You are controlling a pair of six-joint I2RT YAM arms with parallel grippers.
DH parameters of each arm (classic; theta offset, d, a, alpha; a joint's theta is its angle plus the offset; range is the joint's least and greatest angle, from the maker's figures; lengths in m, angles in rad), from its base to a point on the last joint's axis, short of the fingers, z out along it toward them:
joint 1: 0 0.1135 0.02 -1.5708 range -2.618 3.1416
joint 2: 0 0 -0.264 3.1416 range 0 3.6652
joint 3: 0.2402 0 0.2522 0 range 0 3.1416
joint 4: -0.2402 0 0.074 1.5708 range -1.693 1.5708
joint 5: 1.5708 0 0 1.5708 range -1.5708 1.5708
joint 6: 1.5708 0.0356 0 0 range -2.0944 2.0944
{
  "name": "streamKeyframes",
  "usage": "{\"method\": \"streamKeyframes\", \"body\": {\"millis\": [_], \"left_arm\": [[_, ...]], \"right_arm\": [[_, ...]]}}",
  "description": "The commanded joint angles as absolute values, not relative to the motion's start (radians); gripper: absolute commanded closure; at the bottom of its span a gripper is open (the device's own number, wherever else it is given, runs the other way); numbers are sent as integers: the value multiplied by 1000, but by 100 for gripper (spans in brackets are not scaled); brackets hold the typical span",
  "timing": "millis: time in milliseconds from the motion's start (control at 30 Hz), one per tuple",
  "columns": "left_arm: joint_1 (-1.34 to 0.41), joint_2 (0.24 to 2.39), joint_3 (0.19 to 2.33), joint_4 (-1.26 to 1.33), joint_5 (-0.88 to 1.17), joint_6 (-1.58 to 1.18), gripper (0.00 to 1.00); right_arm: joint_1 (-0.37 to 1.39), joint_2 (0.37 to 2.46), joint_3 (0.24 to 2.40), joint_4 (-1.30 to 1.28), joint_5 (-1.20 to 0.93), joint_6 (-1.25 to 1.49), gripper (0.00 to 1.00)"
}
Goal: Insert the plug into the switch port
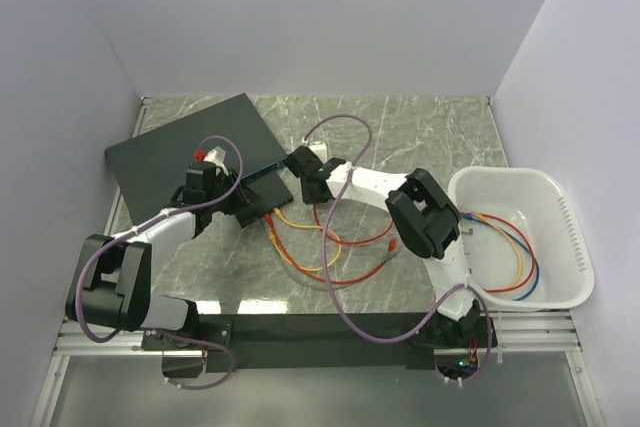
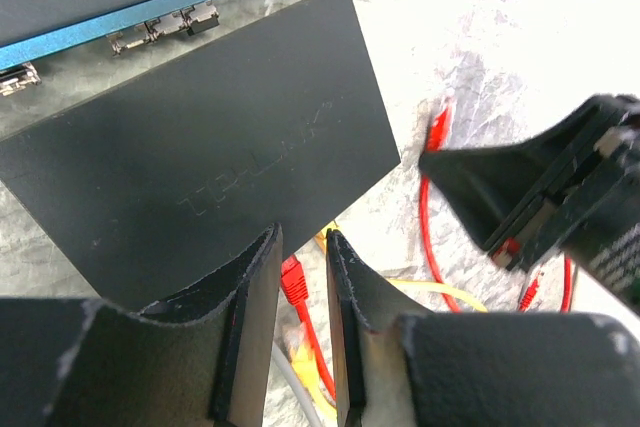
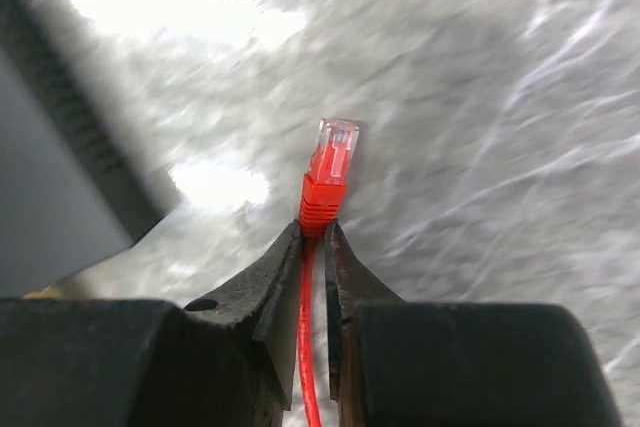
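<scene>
The small flat matte-black box [image 1: 262, 202] lies in front of the big slab, and its top fills the left wrist view [image 2: 200, 157]. Its sockets do not show. My left gripper [image 1: 228, 192] hangs over the box's near edge [image 2: 303, 237], jaws a narrow gap apart and gripping nothing. A red plug [image 2: 292, 282] and a yellow one are plugged into the box below that gap. My right gripper [image 1: 303, 162] is shut on a red cable just behind its plug [image 3: 332, 162], which sticks out ahead of the fingertips [image 3: 312, 232] above the marble. That gripper also shows right of the box in the left wrist view [image 2: 540, 197].
The large dark slab with a blue front strip [image 1: 190, 152] sits at the back left, its ports visible [image 2: 160, 27]. Loose red and yellow cables [image 1: 320, 247] loop across the table's middle. A white tub [image 1: 560, 277] holding more cables stands at the right. White walls close three sides.
</scene>
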State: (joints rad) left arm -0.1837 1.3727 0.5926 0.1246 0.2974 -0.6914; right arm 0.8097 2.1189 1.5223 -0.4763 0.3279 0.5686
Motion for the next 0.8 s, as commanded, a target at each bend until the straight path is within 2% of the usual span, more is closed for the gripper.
{"method": "streamKeyframes", "body": {"millis": [0,300,533,767], "left_arm": [[-179,1376,584,172,288,-666,69],[-179,1348,568,215,305,-661,70],[-179,1318,561,265,347,-683,70],[-187,1276,552,320,393,-733,69]], "right_arm": [[746,2166,1483,-583,384,512,98],[706,2031,1416,-450,333,427,100],[719,1830,1307,-345,120,359,100],[765,1707,1212,-265,-219,334,100]]}}
